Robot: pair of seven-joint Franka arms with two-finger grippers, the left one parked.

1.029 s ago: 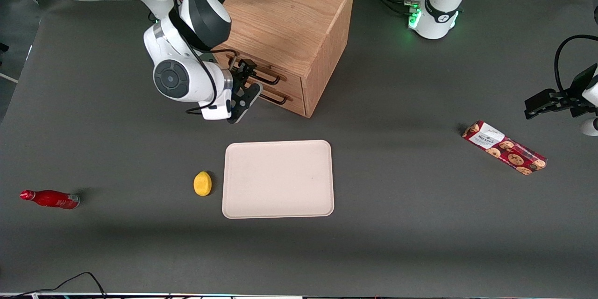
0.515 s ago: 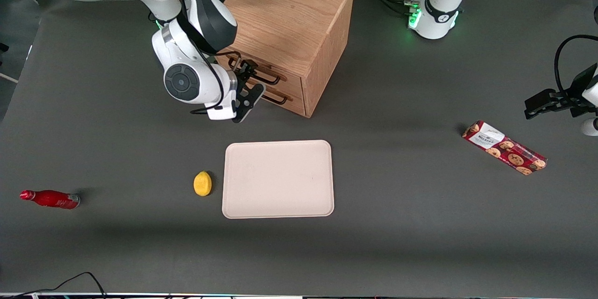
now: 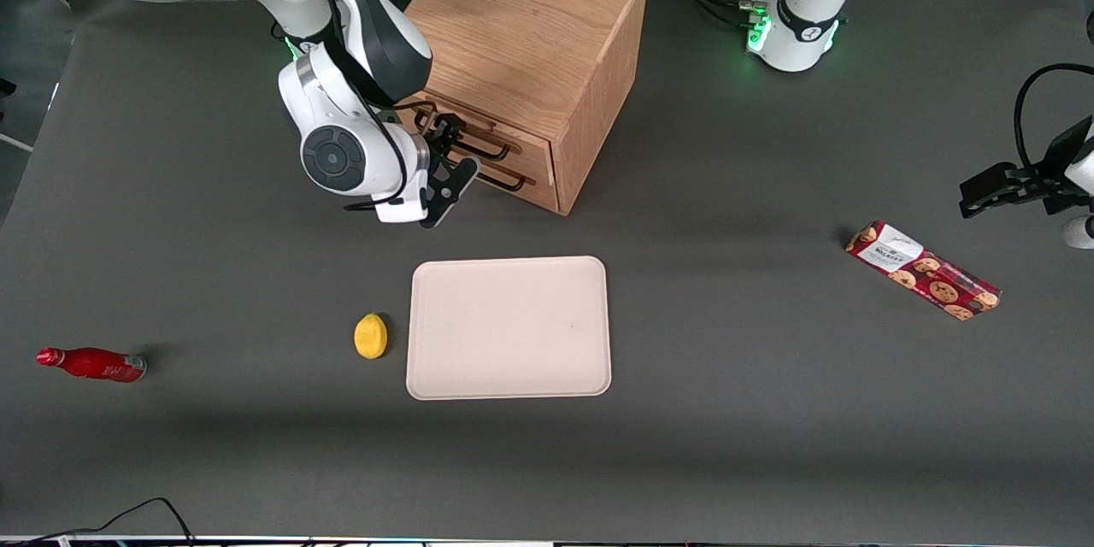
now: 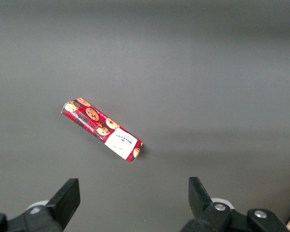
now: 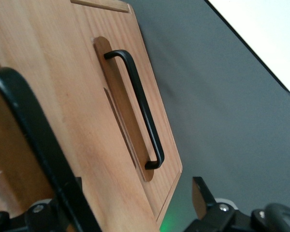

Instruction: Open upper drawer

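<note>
Gripper (image 3: 446,139): at cabinet (image 3: 530,34) front, fingers spread, straddling upper drawer (image 3: 466,130) handle (image 5: 34,125); nothing clamped yet. Placement suits closing on bar, then pulling out.
Upper drawer: slightly open, just out from cabinet, directly above lower drawer (image 3: 504,179).
Tray (image 3: 509,327): 6 o'clock of cabinet.

1 cabinet (image 3: 530,34) w/ 2 drawers, 1 tray (image 3: 509,327), 1 lemon (image 3: 370,335), 1 bottle (image 3: 91,363), 1 cookie box (image 3: 922,270).

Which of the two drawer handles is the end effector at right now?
The upper drawer handle, just under the cabinet top. The end effector sits at its end; the lower drawer's handle, nearer the front camera, is untouched.
</note>
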